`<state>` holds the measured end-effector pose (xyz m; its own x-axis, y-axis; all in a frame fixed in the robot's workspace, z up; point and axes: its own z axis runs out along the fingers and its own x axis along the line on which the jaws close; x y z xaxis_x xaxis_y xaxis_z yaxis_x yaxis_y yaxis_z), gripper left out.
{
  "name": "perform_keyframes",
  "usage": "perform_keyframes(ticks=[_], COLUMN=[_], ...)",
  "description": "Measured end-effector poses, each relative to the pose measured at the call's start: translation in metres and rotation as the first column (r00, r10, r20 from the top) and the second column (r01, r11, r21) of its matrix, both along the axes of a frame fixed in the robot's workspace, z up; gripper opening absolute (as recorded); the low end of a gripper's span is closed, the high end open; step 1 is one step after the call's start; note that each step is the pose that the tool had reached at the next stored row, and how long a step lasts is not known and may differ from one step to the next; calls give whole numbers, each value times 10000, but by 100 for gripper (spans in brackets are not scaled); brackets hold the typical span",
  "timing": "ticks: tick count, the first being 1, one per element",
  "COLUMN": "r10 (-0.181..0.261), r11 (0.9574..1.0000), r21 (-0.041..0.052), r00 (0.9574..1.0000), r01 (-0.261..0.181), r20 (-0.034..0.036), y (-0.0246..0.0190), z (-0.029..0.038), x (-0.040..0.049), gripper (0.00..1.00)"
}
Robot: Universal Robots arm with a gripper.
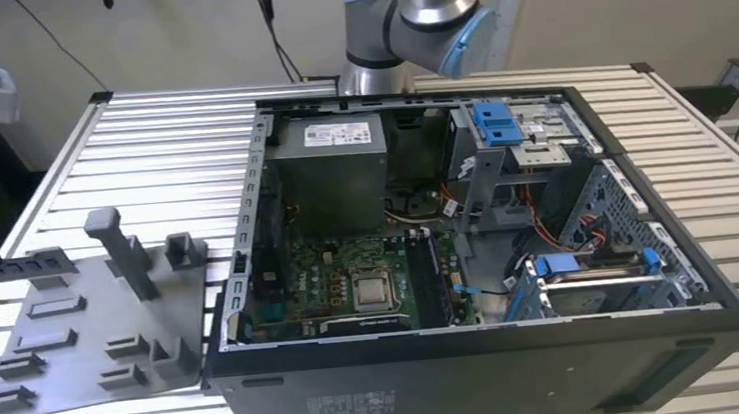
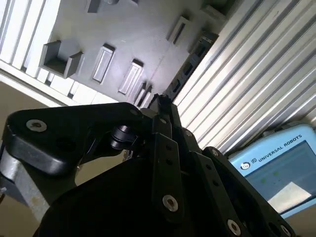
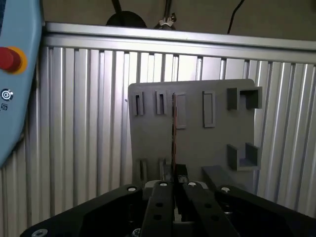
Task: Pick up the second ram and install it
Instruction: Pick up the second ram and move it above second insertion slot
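Apparently the gripper pinches the second ram edge-on above the grey tray, lower left of the exterior view; light, stiff, fragile, best held by its edges.

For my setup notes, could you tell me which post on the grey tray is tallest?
The narrow post at the tray's far end in the exterior view; the stubby post beside it is much shorter.

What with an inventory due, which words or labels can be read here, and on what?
Teach pendant: white brand lettering, not quoted.
Power supply label: too small.
Case sticker: too small.
The second ram in the gripper: edge-on, nothing legible.
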<state>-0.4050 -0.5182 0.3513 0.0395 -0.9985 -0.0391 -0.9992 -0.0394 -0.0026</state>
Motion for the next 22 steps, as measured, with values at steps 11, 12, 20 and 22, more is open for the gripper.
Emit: perform_keyframes(ticks=[11,12,20,22], r10=[1,0,0,0], r11=[10000,10000,10000,10000], r21=[0,1,1,0], r00=[10000,10000,10000,10000], r01=[-1,0,0,0], r20=[0,1,1,0], y=[0,0,0,0], z=[499,543,825,848], x=[0,0,0,0], gripper=[14,14,14,14])
